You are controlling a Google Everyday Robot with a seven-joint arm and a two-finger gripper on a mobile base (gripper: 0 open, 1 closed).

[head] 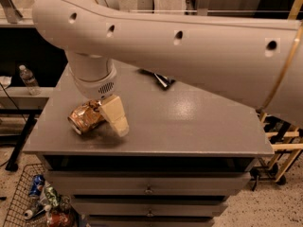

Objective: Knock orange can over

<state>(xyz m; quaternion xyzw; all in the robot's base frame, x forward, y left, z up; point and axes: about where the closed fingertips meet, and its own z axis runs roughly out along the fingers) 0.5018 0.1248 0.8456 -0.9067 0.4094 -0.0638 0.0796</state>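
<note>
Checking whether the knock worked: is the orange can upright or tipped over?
Tipped over. The orange can lies on its side on the grey cabinet top, with the hand right beside it.

The orange can, shiny orange-copper with pale markings, lies tipped over on its side. It sits directly under the wrist and against the left side of the gripper. One round end points away from the gripper, toward the lower left.
</note>
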